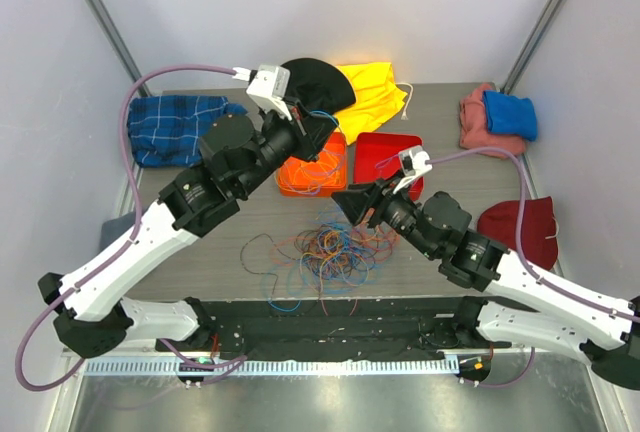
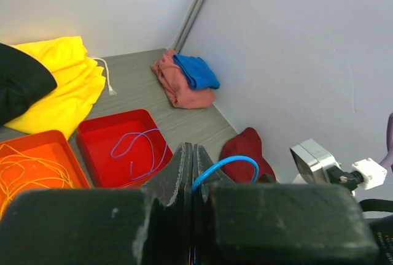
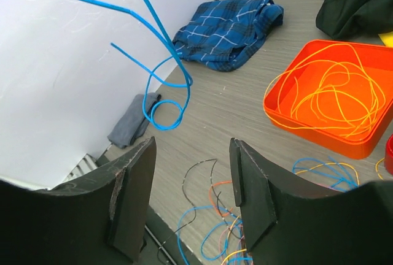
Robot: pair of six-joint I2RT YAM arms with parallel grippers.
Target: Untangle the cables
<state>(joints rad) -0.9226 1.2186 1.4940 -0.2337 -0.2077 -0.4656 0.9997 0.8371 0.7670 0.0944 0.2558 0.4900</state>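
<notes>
Left wrist: left gripper (image 2: pixel 192 154) clamps blue cable (image 2: pixel 224 161); right gripper (image 3: pixel 193 157) gapes empty high above table (image 3: pixel 245 111).

Bare desk (image 1: pixel 440 117) lies open between the red tray (image 1: pixel 382 150) and the pink cloth (image 1: pixel 470 127). The cables (image 1: pixel 330 247) cover the near centre; the orange tray (image 1: pixel 286 186) and the left arm (image 1: pixel 215 187) obstruct the middle and left.
</notes>
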